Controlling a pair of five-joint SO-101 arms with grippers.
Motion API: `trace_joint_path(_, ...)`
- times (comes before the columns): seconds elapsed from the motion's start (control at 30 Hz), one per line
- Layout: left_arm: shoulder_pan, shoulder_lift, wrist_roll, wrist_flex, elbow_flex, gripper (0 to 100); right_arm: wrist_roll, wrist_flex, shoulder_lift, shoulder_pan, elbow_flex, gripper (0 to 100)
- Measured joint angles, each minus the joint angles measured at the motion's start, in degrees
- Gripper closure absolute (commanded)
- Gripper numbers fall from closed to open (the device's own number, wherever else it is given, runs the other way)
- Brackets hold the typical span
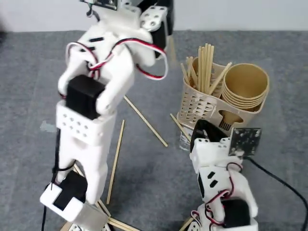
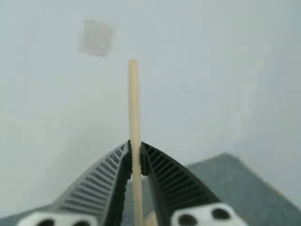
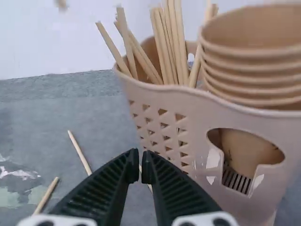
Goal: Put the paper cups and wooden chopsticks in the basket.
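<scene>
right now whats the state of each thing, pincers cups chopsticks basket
left pincer, shut on one chopstick
held chopstick, clamped, pointing toward the wall
right pincer, shut, empty, beside the basket
basket, upright on the table
paper cups, nested in a stack inside the basket
basket chopsticks, standing on end in the basket
loose chopsticks, lying flat on the table

A robotics test bench: white plastic robot arms (image 1: 91,134) with bare red-and-black wiring on a grey felt-covered table (image 1: 154,192), a plain white wall (image 1: 240,14) across the frame's top.
</scene>
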Motion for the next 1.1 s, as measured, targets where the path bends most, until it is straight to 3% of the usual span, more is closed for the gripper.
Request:
trace_joint_path(0.17,0.35,0.0,6.15,-12.13,10.02,99,0.0,-3.96,-0.35,0.26,6.24,96.3)
trace_joint_path(0.33,2.2,0.09,6.95,-22.15,21.98,99,0.0,-4.31,-0.44,-0.09,6.51,96.3)
trace_joint_path(0.5,2.81,0.09,6.95,-26.02,31.03,98,0.0,-4.31,-0.35,0.0,6.51,96.3)
trace_joint_path(0.6,3.25,0.09,2.9,-26.2,34.2,88,0.0,-4.31,-0.35,-0.09,6.51,96.3)
trace_joint_path(0.67,3.43,0.18,0.35,-25.05,34.55,83,0.0,-4.31,-0.35,-0.09,6.51,96.1)
trace_joint_path(0.83,3.6,0.18,-1.23,-17.85,32.79,82,0.0,-4.31,-0.35,-0.09,6.51,96.1)
trace_joint_path(1.1,1.23,0.18,-1.32,0.26,17.23,84,0.0,-4.31,-0.35,0.0,6.68,96.2)
